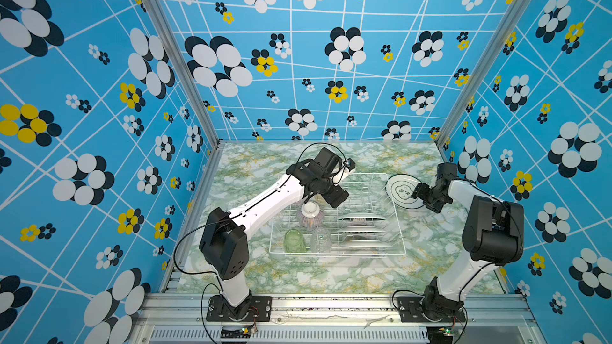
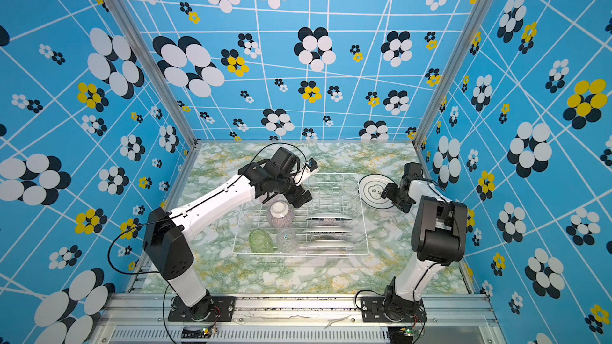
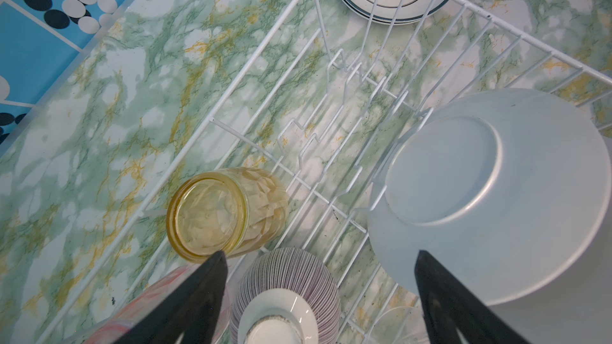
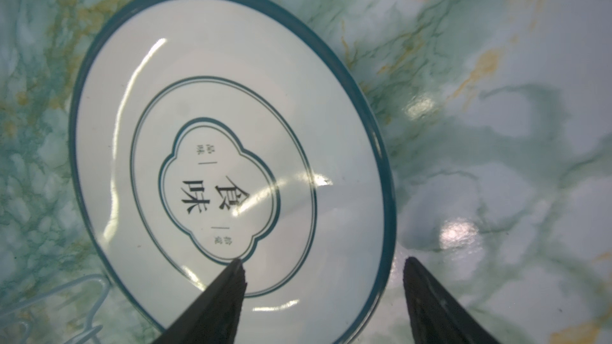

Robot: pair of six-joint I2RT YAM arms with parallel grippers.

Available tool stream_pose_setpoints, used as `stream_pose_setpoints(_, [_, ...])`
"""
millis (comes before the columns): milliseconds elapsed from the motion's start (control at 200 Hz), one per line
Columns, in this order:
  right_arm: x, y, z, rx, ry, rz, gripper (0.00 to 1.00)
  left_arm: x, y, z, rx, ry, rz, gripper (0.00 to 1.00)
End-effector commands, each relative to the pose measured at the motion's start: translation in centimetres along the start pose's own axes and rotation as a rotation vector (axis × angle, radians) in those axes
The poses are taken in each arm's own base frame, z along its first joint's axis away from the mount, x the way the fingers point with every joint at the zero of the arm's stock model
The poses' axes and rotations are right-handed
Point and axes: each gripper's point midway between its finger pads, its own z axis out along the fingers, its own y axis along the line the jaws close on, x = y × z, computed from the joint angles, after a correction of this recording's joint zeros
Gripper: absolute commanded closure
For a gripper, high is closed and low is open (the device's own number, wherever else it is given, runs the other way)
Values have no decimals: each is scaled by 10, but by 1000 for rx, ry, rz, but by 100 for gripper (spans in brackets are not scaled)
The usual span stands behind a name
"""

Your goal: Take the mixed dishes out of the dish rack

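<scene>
While the dish rack (image 1: 364, 254) is sitting mid-table in both top views, it's carrying 3 plates (image 1: 361, 218) standing on edge in the dividers (image 3: 347, 71) on its right side. A striped bowl (image 1: 309, 215), base up, is sitting on the left side, w/ a green tumbler (image 1: 294, 241) & a clear tumbler (image 1: 320, 239) nearer the front.

Only the left wrist view is showing the yellow tumbler (image 3: 225, 213), base toward the cam, just inside the rack's rim. It's also showing the pink tumbler (image 3: 129, 312), partly behind a finger (image 3: 198, 296). Top views are mostly hiding both under the left arm (image 1: 265, 200).

The left gripper (image 3: 321, 254) is hovering over the bowl, jaws spread wide, gripping nothing.

Another plate (image 1: 402, 191) is lying flat on the table (image 1: 298, 276), just outside the rack's far right corner. The right wrist view is giving its green rim & printed characters, too small in top views.

The right gripper (image 4: 323, 261) is hanging over that plate's edge w/ jaws apart. One finger (image 4: 225, 292) is over the plate's face & the other is past the rim, clamping nothing.
</scene>
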Motion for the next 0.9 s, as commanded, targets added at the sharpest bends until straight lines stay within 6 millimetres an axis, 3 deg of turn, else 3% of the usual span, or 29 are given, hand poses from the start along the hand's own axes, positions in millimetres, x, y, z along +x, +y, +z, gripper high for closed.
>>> stream_pose_setpoints(0, [-3, -3, -23, 7, -41, -18, 23, -6, -16, -4, 52, 6, 41, 12])
stream_pose_setpoints(110, [-3, 0, -47, -24, -79, -31, 23, -8, -29, -14, 74, 5, 80, 20])
stream_pose_setpoints(275, [3, 14, -80, -100, -119, -57, 23, -12, -56, -22, 93, 6, 172, 16])
stream_pose_setpoints(475, [15, 32, -110, -179, -160, -84, 23, -12, -83, -13, 106, 68, 269, 15])
stream_pose_setpoints(670, [24, 43, -134, -230, -202, -107, 22, -14, -97, -1, 131, 95, 298, 15])
stream_pose_setpoints(895, [28, 52, -161, -275, -264, -122, 21, -14, -94, 16, 103, 130, 318, 15])
